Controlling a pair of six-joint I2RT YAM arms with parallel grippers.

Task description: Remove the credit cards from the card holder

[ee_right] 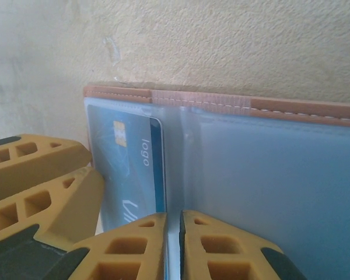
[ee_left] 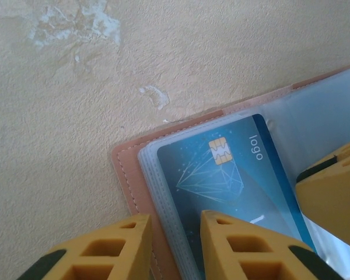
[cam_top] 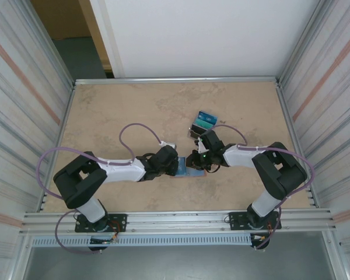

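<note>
We find the credit card (ee_left: pixel 227 175) at the left gripper (ee_left: pixel 175 245), grasp unclear; the right gripper (ee_right: pixel 174 245) is part open over the card holder (ee_left: pixel 128 169) mid-fold.

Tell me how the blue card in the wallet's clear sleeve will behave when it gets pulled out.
The credit card looks thin, flat and rigid, so it should probably slide out stiffly without flopping. Its glossy face under the clear sleeve suggests a slippery grip. The thin card holder on the table may drag along.
</note>
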